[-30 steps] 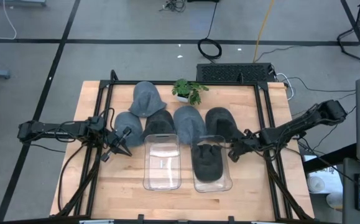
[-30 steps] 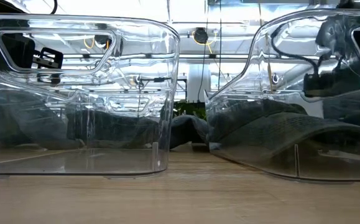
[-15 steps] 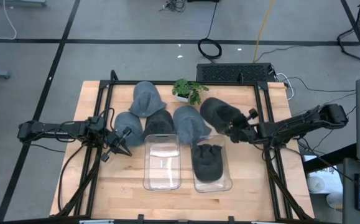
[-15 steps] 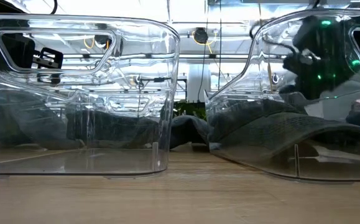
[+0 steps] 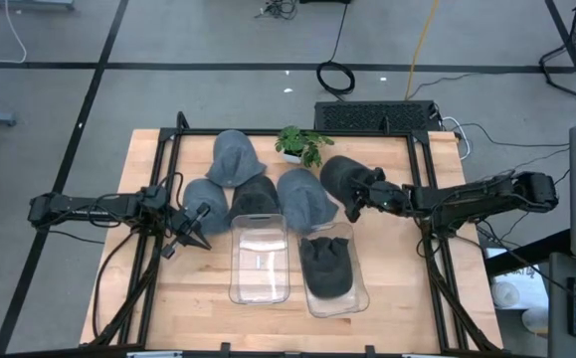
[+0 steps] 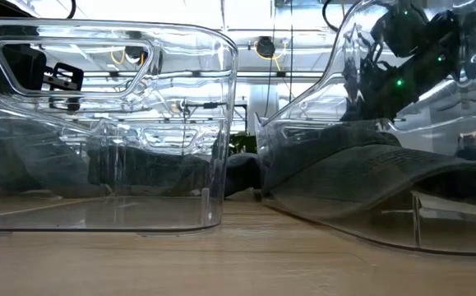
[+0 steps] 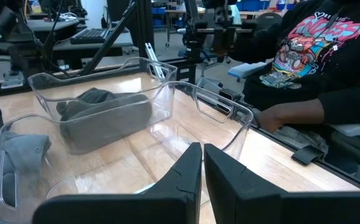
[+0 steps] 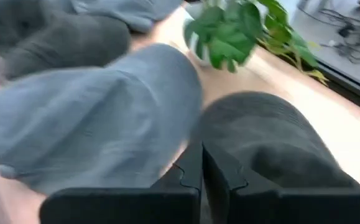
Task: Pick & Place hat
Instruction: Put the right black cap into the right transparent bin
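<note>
Above dark hat [image 5: 341, 180] | right tool [image 5: 355, 198] pinched | plant [image 5: 298, 145], grey hat [image 5: 300, 197] beside

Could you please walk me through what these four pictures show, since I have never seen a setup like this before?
This is a two-armed robot at a wooden table. One picture looks straight down, one looks level across the tabletop through the clear bins, and two come from cameras on the arms' wrists. On the table lie several grey and dark hats, a small potted plant and two clear plastic bins: the left bin holds no hat, the right bin holds a dark hat. The right gripper is shut and empty above the dark hat at the right of the row. The left gripper waits, shut, beside the left bin. A seated person shows beyond the table.
</note>
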You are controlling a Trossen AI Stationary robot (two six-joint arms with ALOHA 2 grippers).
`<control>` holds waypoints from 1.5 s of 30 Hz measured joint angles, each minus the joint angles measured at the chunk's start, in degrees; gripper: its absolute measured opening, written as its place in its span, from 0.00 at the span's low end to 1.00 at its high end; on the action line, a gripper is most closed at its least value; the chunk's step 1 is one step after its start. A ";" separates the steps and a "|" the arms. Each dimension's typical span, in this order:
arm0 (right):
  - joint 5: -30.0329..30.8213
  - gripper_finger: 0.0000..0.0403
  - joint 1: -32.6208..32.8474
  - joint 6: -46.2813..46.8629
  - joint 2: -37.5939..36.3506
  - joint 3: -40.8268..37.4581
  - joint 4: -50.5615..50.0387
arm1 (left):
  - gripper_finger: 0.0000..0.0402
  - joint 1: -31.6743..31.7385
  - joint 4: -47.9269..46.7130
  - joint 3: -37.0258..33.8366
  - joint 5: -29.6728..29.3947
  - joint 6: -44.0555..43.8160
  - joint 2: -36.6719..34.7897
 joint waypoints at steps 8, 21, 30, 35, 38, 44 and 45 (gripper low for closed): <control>-2.57 0.13 -0.92 -3.18 -2.51 -0.02 -11.40 | 0.06 0.00 0.01 0.00 0.01 0.00 -0.01; -14.31 0.47 -0.89 -0.82 -10.34 -0.42 -28.86 | 0.06 0.01 0.01 0.00 0.02 0.00 0.01; -15.29 0.49 -0.90 -2.30 -9.52 -0.46 -29.88 | 0.06 -0.01 0.01 0.00 0.01 0.00 -0.01; -15.39 0.49 -0.83 -4.64 -4.95 -0.46 -25.15 | 0.06 -0.01 -0.02 0.00 0.00 0.00 -0.02; -13.81 0.49 -0.78 -6.92 -1.24 -0.46 -22.86 | 0.06 0.00 0.04 0.00 0.02 0.00 0.00; -7.09 0.49 -0.72 -9.42 4.56 -0.46 -18.76 | 0.06 0.00 -0.09 0.00 0.02 0.00 0.01; -5.22 0.49 -0.72 -9.45 5.31 -0.46 -18.52 | 0.06 -0.01 -0.02 0.00 0.01 0.00 0.01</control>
